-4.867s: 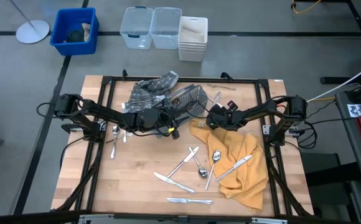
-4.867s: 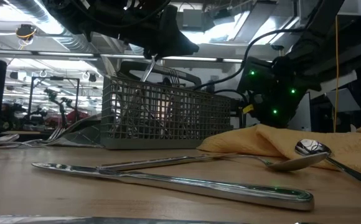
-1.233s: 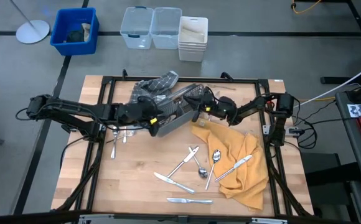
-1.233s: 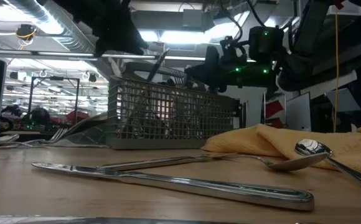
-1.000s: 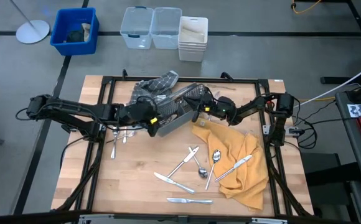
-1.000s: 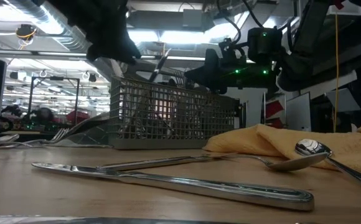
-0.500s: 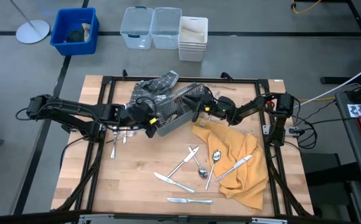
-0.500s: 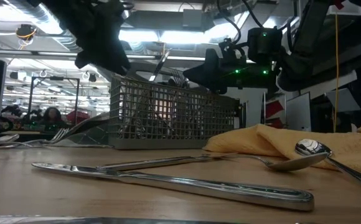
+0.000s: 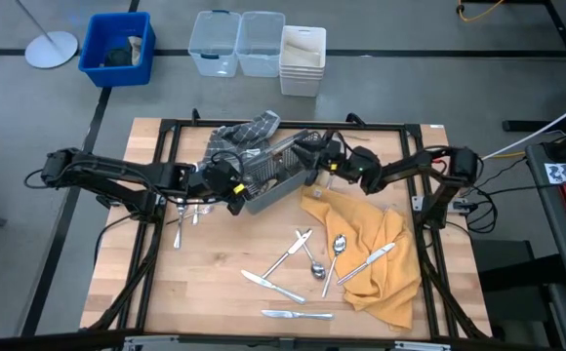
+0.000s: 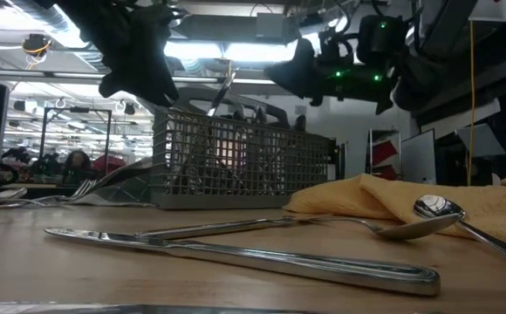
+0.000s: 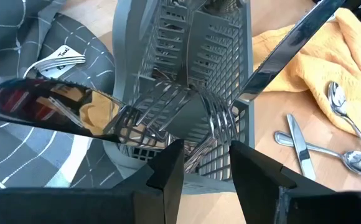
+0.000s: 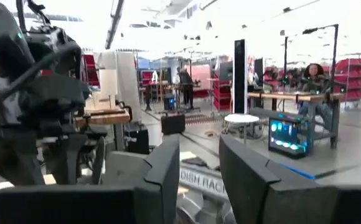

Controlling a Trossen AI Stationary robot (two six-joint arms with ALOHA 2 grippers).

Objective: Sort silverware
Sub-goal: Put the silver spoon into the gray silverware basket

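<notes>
The grey wire-mesh caddy (image 9: 281, 174) stands slantwise mid-table with forks (image 11: 221, 118) and a knife (image 11: 286, 53) sticking up out of it. More silverware lies on the wood: knives (image 9: 273, 286), a fork (image 9: 288, 253), spoons (image 9: 334, 255), and several pieces at the left (image 9: 181, 219). My left gripper (image 11: 205, 152) is open, tipped down over the caddy's near-left end (image 9: 234, 190), with mesh and fork tines showing past its fingers. My right gripper (image 12: 199, 162) is open with nothing between its fingers, raised above the caddy's far-right end (image 10: 288, 70).
A yellow cloth (image 9: 381, 244) lies at the right with a knife (image 9: 371, 261) on it. A grey checked cloth (image 9: 239, 136) lies behind the caddy. Beyond the table's far edge stand clear bins (image 9: 236, 41), a white tub (image 9: 303, 58) and a blue bin (image 9: 117, 47).
My right gripper has risen from near the table top beside the caddy's far-right end to well above it. My left gripper has rolled and tipped a little further down over the caddy's near-left end. The caddy has shifted slightly; most of the loose silverware has stayed where it was.
</notes>
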